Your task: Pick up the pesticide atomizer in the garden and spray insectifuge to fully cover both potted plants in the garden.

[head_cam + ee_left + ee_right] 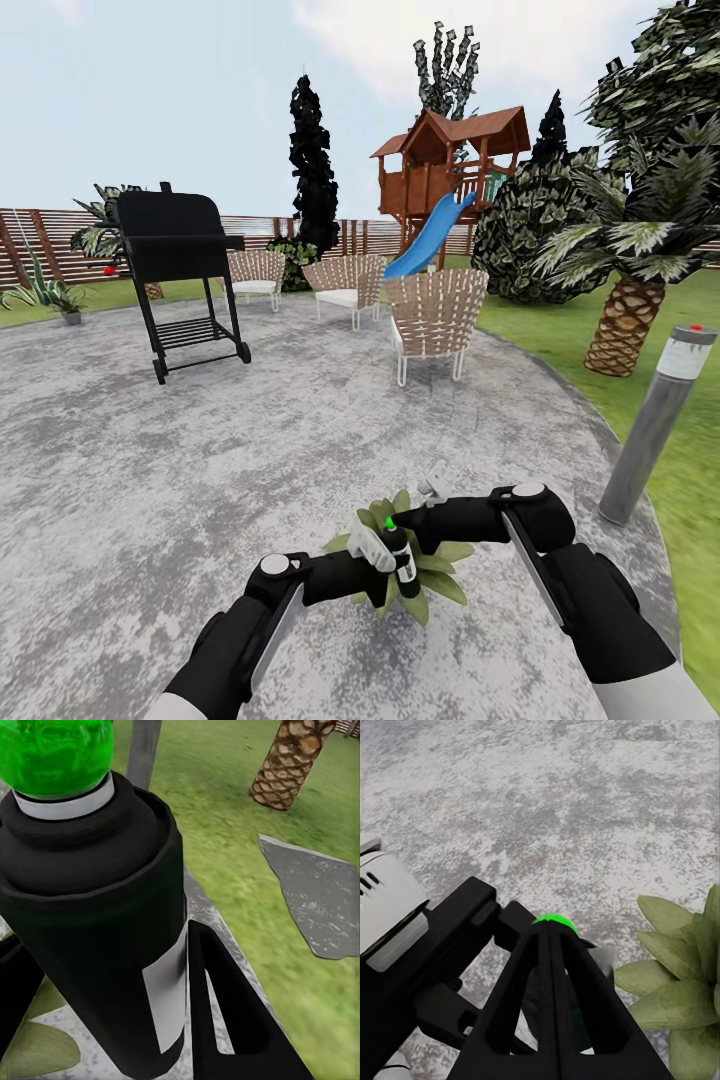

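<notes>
The stone patio (200,470) is spread beneath both arms. A potted plant (430,580) is seen directly below the jaws. The pesticide atomizer (400,555), its tip green, is gripped upright in the left gripper (375,548); the right gripper (432,492) sits just beside it, jaws apparently closed. Spraying seems underway; more leaf coverage is judged needed next.

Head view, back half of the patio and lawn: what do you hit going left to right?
Striped spiky agave → black wheeled barbecue grill → left woven wicker chair → middle woven wicker chair → nearest woven wicker chair → scaly-trunked palm → tall grey post with red top.
</notes>
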Controlling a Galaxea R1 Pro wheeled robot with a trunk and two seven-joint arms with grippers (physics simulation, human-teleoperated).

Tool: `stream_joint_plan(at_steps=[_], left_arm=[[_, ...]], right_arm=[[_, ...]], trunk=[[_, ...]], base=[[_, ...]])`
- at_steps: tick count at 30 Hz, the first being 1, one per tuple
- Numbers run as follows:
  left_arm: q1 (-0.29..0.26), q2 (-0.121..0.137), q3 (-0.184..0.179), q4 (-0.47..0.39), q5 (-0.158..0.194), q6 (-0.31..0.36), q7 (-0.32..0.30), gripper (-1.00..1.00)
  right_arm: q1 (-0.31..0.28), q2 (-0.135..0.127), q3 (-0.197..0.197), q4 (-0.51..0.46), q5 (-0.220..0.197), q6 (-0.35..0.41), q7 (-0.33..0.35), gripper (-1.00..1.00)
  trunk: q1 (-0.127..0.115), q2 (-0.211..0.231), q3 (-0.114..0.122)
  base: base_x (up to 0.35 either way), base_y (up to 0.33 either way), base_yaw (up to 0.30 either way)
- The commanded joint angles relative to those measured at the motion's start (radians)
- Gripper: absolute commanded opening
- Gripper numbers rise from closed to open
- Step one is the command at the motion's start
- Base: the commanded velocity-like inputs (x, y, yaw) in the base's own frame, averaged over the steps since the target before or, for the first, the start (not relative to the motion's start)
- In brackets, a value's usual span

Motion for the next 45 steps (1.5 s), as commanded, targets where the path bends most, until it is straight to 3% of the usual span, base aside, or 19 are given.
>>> stream_joint_plan(at_steps=[1, 8, 13, 15, 17, 20, 23, 24, 26, 28, 30, 34, 37, 41, 45], left_arm=[[-0.001, 0.0, 0.001, -0.001, -0.001, 0.007, -0.004, -1.0], [-0.001, 0.002, 0.007, 0.008, 0.0, 0.007, 0.007, -1.0], [-0.001, 0.008, 0.016, 0.02, 0.0, 0.024, 0.06, -1.0], [0.0, 0.01, 0.015, 0.024, 0.0, 0.027, 0.102, -1.0], [0.0, 0.01, 0.014, 0.043, 0.0, 0.029, 0.144, -1.0], [0.0, 0.005, 0.016, 0.067, 0.004, 0.072, 0.173, -1.0], [0.001, 0.002, 0.019, 0.088, 0.052, 0.239, 0.305, -1.0], [0.001, 0.001, 0.019, 0.092, 0.078, 0.269, 0.369, -1.0], [-0.003, 0.001, 0.019, 0.128, 0.162, 0.303, 0.475, -1.0], [-0.061, 0.001, 0.018, 0.237, 0.242, 0.315, 0.553, -1.0], [-0.107, -0.002, 0.017, 0.334, 0.276, 0.315, 0.605, -1.0], [-0.132, -0.003, 0.016, 0.405, 0.293, 0.292, 0.678, -1.0], [-0.138, -0.003, 0.018, 0.45, 0.301, 0.235, 0.709, -1.0], [-0.136, -0.003, 0.018, 0.466, 0.304, 0.195, 0.715, -1.0], [-0.13, -0.002, 0.018, 0.471, 0.303, 0.163, 0.718, -1.0]], right_arm=[[-0.001, 0.0, 0.0, -0.001, 0.01, 0.002, 0.009, -1.0], [0.002, -0.004, -0.022, -0.021, 0.005, 0.0, 0.014, -1.0], [-0.001, -0.018, -0.263, -0.039, -0.001, 0.001, 0.015, -1.0], [-0.002, -0.021, -0.328, -0.046, 0.002, 0.0, 0.015, -1.0], [-0.001, -0.021, -0.358, -0.061, 0.003, -0.001, 0.015, -1.0], [0.001, -0.021, -0.37, -0.07, 0.004, -0.002, 0.013, -1.0], [0.003, -0.019, -0.375, -0.075, 0.007, -0.007, 0.011, -1.0], [0.004, -0.02, -0.377, -0.076, 0.007, -0.007, 0.011, -1.0], [0.005, -0.023, -0.384, -0.077, 0.007, -0.006, 0.011, -1.0], [0.005, -0.033, -0.402, -0.085, 0.006, -0.003, 0.014, -1.0], [0.005, -0.037, -0.419, -0.094, 0.006, 0.0, 0.016, -1.0], [0.003, -0.04, -0.448, -0.099, 0.005, 0.003, 0.018, -1.0], [-0.008, -0.04, -0.461, -0.102, 0.004, 0.035, 0.018, -1.0], [-0.026, -0.04, -0.464, -0.102, 0.005, 0.119, 0.014, -1.0], [-0.03, -0.039, -0.464, -0.103, 0.006, 0.142, 0.012, -1.0]], trunk=[[0.0, 0.0, -0.001], [0.0, 0.0, -0.001], [0.0, 0.0, -0.001], [0.0, 0.0, -0.001], [0.0, 0.0, -0.001], [0.0, 0.0, -0.001], [0.0, 0.0, -0.001], [0.0, 0.0, -0.001], [0.0, 0.0, -0.001], [0.0, 0.0, -0.001], [0.0, 0.0, -0.001], [0.0, 0.0, -0.001], [0.0, 0.0, -0.001], [0.0, 0.0, 0.002], [0.0, 0.0, 0.005]], base=[[0.0, 0.0, 0.0], [0.0, 0.0, 0.0], [0.0, 0.0, 0.0], [0.0, 0.0, 0.0], [0.0, 0.0, 0.0], [0.0, 0.0, 0.0], [0.0, 0.0, 0.0], [0.0, 0.0, 0.0], [0.0, 0.0, 0.0], [0.0, 0.0, 0.0], [0.0, 0.0, 0.0], [0.0, 0.0, 0.0], [0.0, 0.0, -0.026], [0.0, 0.0, -0.172], [0.0, 0.0, -0.239]])
